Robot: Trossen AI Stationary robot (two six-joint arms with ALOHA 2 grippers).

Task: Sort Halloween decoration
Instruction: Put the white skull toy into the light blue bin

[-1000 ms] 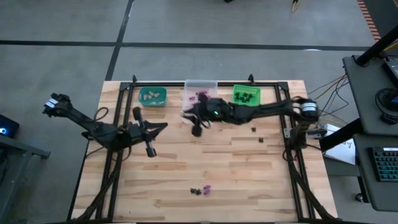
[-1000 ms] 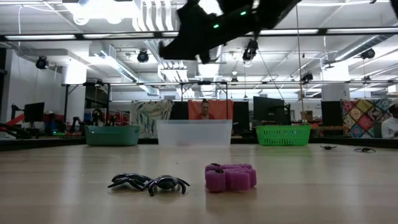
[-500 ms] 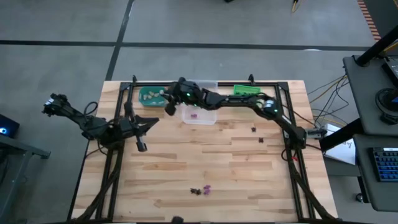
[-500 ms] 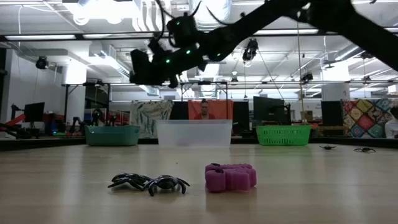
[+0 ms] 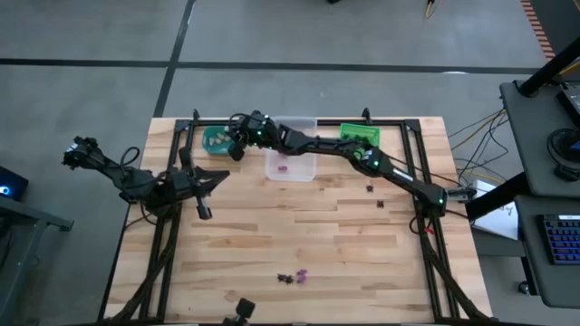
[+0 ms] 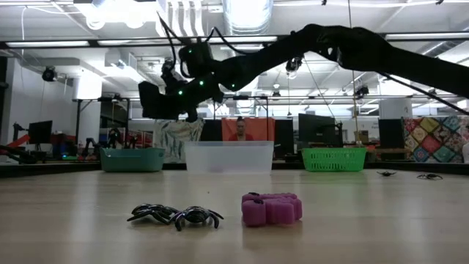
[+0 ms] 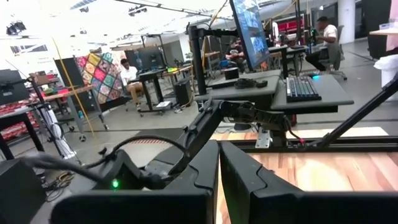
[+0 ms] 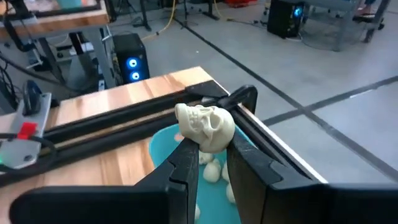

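My right gripper point(image 8: 211, 148) is shut on a pale beige skull trinket point(image 8: 205, 126) and hovers over the teal bin point(image 8: 165, 144), where more beige skulls lie. The high view shows the right arm stretched across to that bin point(image 5: 217, 139) at the far left. Purple trinkets sit in the clear bin point(image 5: 292, 149), black ones in the green bin point(image 5: 360, 137). Two black spiders point(image 6: 176, 215) and a purple trinket point(image 6: 272, 208) lie near the table's near edge. Two more black pieces point(image 5: 374, 196) lie on the right. My left gripper point(image 5: 201, 208) waits shut on the left, above the table. My right gripper pinches the beige skull at its lower part point(image 8: 210, 144) between the two fingertips point(image 8: 186, 155). The skull stands up past the fingertips, lifted clear, over the teal bin's inside.
The three bins stand in a row along the far edge, inside a black metal frame point(image 5: 408, 145). The wide middle of the wooden table point(image 5: 299, 231) is bare. In the low view a person point(image 6: 239, 130) shows far behind the clear bin.
My right arm has swung from above the clear bin toward the table's left and now reaches over the teal bin, still carrying the skull. My left arm has drawn back a little toward the left edge.
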